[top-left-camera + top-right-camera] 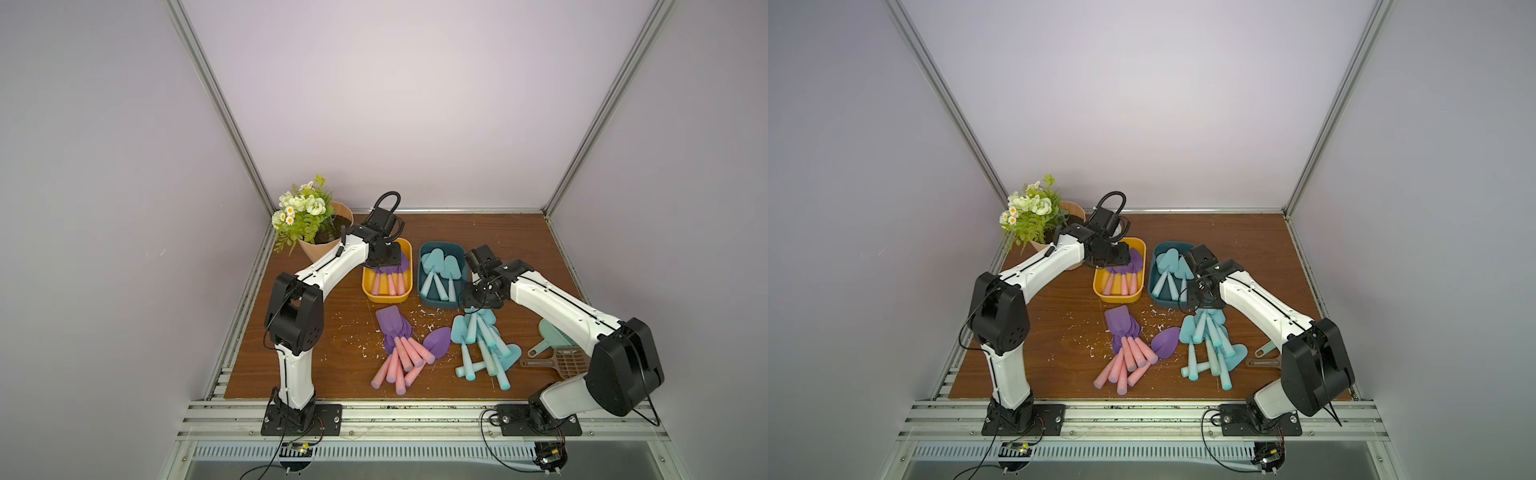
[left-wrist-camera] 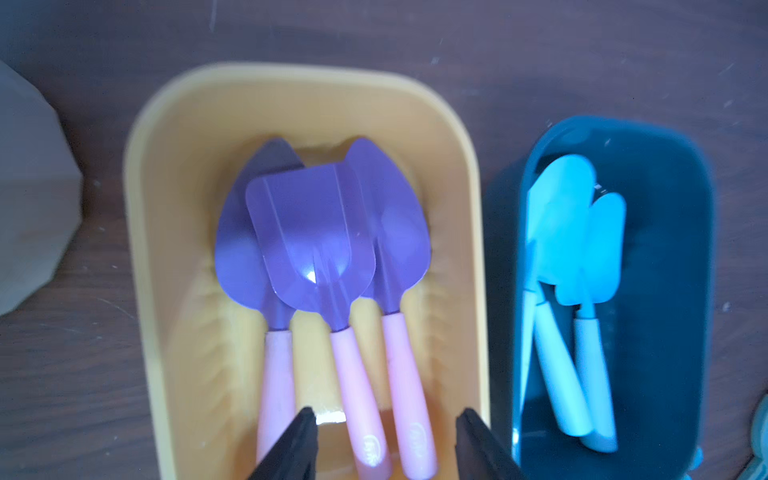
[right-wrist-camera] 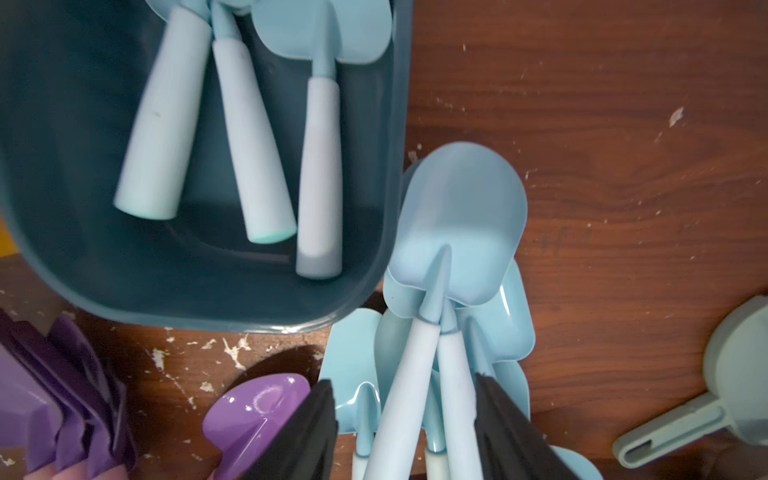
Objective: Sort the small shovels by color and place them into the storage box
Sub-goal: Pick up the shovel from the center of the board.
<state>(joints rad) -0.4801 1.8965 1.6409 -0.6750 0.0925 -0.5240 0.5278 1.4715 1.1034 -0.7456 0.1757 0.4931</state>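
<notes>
**L gripper**: jaws wide, nothing held, above the near end of the yellow box, 11 o'clock of table ctr. Three boxed purple shovels lie inside, pink handles below the jaws.

**R gripper**: jaws apart, straddling two handles atop the blue pile at 4 o'clock. No clamp seen yet. Three boxed blue shovels lie in the teal box, 1 o'clock. The purple pile lies at 6 o'clock.

**Risks, as I judge them:**
- If R closes on both handles, you lift two. One may slip off en route to the teal box.
- The blue pile is interlocked. A pull could drag neighbours and scatter them toward the dustpan at 3 o'clock.
- The lone purple shovel lies just beside the blue pile. One R finger is close over its blade, so a snag is possible.
- Take L straight up, or a low jaw tip could catch a pink handle.
</notes>
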